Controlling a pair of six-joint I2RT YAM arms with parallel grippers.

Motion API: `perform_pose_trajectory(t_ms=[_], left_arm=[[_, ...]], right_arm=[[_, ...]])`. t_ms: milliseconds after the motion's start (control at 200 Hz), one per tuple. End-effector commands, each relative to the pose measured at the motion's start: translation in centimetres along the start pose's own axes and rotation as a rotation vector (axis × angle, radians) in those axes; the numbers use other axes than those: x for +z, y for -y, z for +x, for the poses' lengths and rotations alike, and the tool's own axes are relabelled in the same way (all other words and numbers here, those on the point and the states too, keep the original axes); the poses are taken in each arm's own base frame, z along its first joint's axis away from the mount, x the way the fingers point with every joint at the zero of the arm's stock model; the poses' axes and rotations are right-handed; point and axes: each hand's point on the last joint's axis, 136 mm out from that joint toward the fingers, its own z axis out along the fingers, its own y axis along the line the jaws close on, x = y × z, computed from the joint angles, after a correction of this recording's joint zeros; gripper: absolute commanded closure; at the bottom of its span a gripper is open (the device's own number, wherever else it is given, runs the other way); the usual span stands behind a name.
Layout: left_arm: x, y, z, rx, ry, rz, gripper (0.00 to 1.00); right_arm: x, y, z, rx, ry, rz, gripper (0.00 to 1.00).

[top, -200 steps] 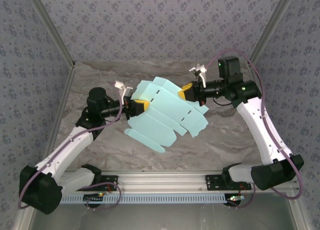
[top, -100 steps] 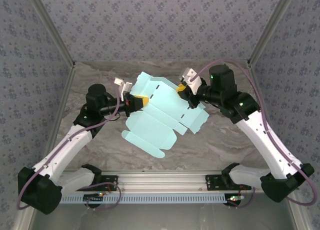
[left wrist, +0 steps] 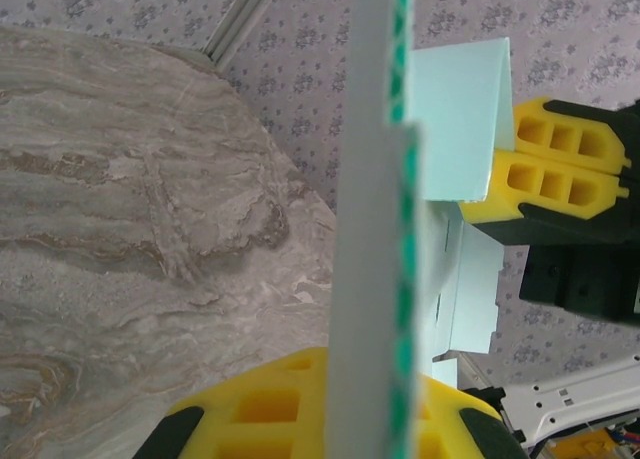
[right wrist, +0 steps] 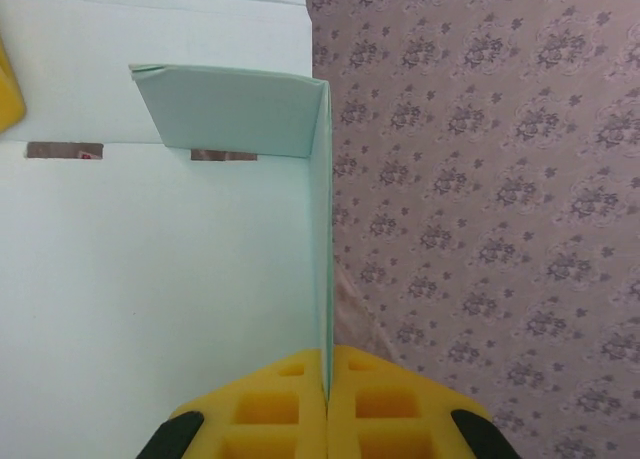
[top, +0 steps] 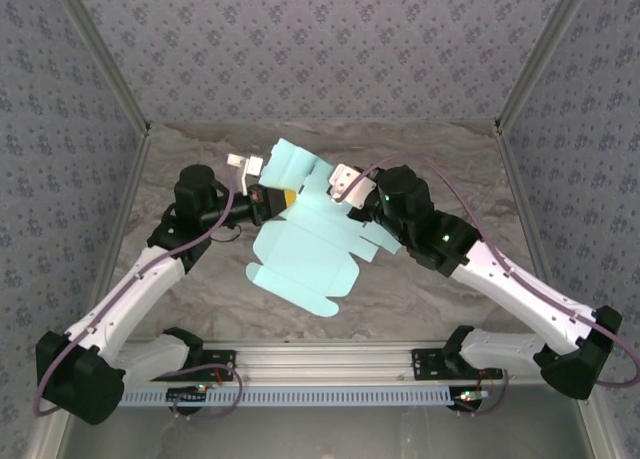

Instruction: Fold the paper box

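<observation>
The paper box is a light blue die-cut sheet with flaps and slits, held off the table between both arms. My left gripper is shut on its left edge. In the left wrist view the sheet runs edge-on up from between the yellow pads. My right gripper is shut on a flap at the sheet's upper right. From the right wrist the sheet spreads to the left, one flap stands bent up, and the clamped flap's edge enters the gripper.
Below the sheet lies the marbled table top. Patterned walls close the back and sides. An aluminium rail with the arm bases runs along the near edge. The right gripper's yellow fingers hang close in front of the left wrist.
The left gripper has shut on the sheet's left edge. The right arm has swung left and forward with its flap, pushing the sheet's right side in toward the left gripper.
</observation>
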Motion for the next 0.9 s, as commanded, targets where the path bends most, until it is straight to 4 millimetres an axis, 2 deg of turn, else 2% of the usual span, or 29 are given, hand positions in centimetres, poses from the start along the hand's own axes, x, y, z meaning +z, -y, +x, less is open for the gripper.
perform_pose_trajectory(t_ms=[0,450,590,765,775,795,899], left_arm=[[-0.8,3.0,-4.7,0.05,0.145,0.043,1.0],[0.0,0.3,-3.6,0.013,0.119,-0.032,1.0],[0.1,-0.9,-2.5,0.009,0.104,-0.068,1.0],[0.0,-1.2,-1.9,0.008,0.097,-0.069,1.0],[0.0,-1.2,-1.9,0.009,0.097,-0.071,1.0],[0.0,-1.3,-1.8,0.013,0.096,-0.076,1.0],[-0.2,-2.0,-1.5,0.025,0.091,-0.111,0.98]], right_arm=[[1.2,-1.4,1.8,-0.074,-0.09,0.022,1.0],[1.5,-2.1,2.7,-0.037,-0.109,-0.022,1.0],[0.7,-2.4,2.8,0.063,-0.083,-0.116,1.0],[0.2,-3.2,3.5,0.2,-0.072,-0.26,1.0],[-0.1,-2.3,2.6,0.217,-0.049,-0.254,1.0],[-0.2,-2.1,2.5,0.231,-0.044,-0.26,1.0],[-0.8,-2.0,3.0,0.313,-0.054,-0.345,1.0]])
